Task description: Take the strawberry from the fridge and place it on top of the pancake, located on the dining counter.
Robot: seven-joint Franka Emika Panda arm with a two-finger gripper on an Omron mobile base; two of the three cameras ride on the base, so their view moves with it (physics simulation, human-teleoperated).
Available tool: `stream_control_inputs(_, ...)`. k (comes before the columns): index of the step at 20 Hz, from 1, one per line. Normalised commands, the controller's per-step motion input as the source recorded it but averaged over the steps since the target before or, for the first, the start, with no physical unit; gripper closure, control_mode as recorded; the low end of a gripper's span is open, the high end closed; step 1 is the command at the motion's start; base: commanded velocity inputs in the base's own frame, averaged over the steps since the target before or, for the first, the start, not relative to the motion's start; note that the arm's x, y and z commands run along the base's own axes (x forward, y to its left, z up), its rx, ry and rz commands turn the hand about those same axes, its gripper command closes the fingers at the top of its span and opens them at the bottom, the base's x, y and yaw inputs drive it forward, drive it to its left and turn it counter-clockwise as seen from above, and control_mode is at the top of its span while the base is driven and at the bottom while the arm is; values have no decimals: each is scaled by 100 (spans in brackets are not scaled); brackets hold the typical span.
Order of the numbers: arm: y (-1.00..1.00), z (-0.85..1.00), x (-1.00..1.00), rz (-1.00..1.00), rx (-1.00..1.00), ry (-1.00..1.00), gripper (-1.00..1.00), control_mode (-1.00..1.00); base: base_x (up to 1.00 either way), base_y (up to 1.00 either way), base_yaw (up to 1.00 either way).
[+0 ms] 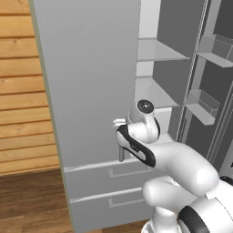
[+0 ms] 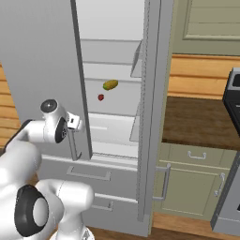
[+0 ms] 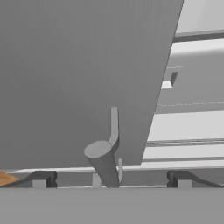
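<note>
No writing or labels can be read anywhere. The fridge stands with its right door swung open, showing pale shelves and two drawers below. Inside lie one strawberry and one yellow-green fruit, both toward the left edge of a middle shelf, near each other. The gripper is spread wide, holding nothing, straddling the left door's handle.

A rendered home kitchen is showing here: a tall light-grey refrigerator is standing with one door open onto pale shelves, beside pale grey-green base cabinets carrying a dark-brown wooden bench. Honey-coloured wooden plank walls and a dark stove edge are framing it.
</note>
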Motion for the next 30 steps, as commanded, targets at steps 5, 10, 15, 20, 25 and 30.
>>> stream_control_inputs(5,10,-9,13,0,0,0,-100,-100,0,0,0)
stream_control_inputs(10,4,-12,12,0,0,0,-100,-100,0,0,0)
stream_control_inputs(15,0,-15,0,0,0,0,-100,-100,0,0,0)
stream_control_inputs(20,0,-14,3,0,0,0,-100,-100,0,0,0)
stream_control_inputs(25,0,-4,18,0,0,0,-100,-100,0,0,0)
stream_control_inputs(30,-6,0,29,0,0,0,-100,-100,0,0,0)
